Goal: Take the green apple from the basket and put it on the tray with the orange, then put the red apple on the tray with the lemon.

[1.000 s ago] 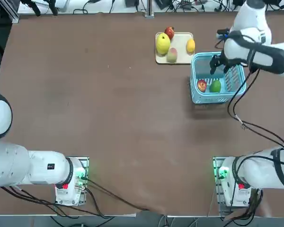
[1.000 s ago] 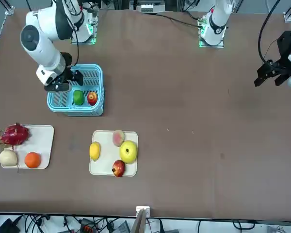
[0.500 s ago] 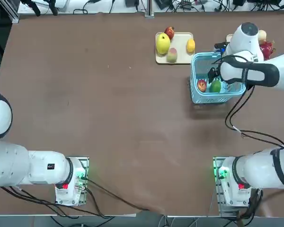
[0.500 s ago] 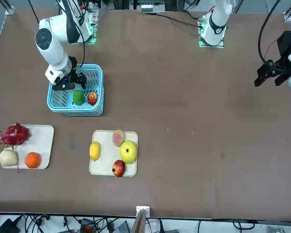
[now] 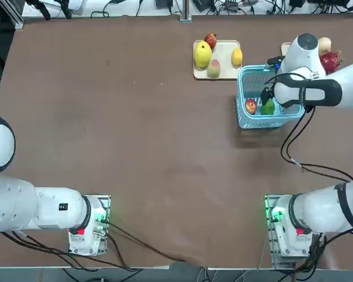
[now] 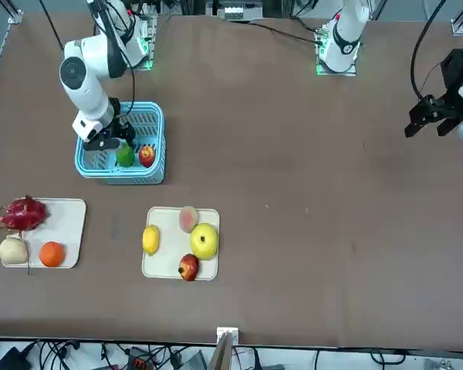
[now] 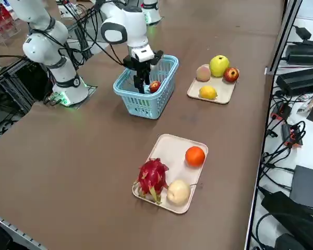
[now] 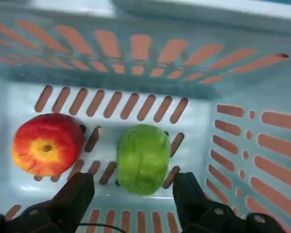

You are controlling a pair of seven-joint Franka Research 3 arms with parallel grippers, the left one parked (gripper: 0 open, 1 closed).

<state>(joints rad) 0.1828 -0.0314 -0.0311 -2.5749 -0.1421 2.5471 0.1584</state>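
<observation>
Fingers (image 8: pixel 185 191) of the right gripper (image 8: pixel 134 194) now point down into the blue basket (image 8: pixel 43 99), with one to each side of the green apple (image 8: pixel 143 159); compared with a second ago, we see the arm lowered toward the two fruits. The jaws are wide apart and hold nothing. The green apple lies on the basket floor, beside the red apple (image 8: pixel 47 144), both unmoved in the overhead view. For the task, we judge this to be the final alignment before the first grasp: a little further advance, then closure, should suffice, with care that the finger nearer the red apple does not nudge it. The tray with the orange (image 7: pixel 168 143), where the orange (image 7: pixel 195 156) sits, awaits the green apple.
</observation>
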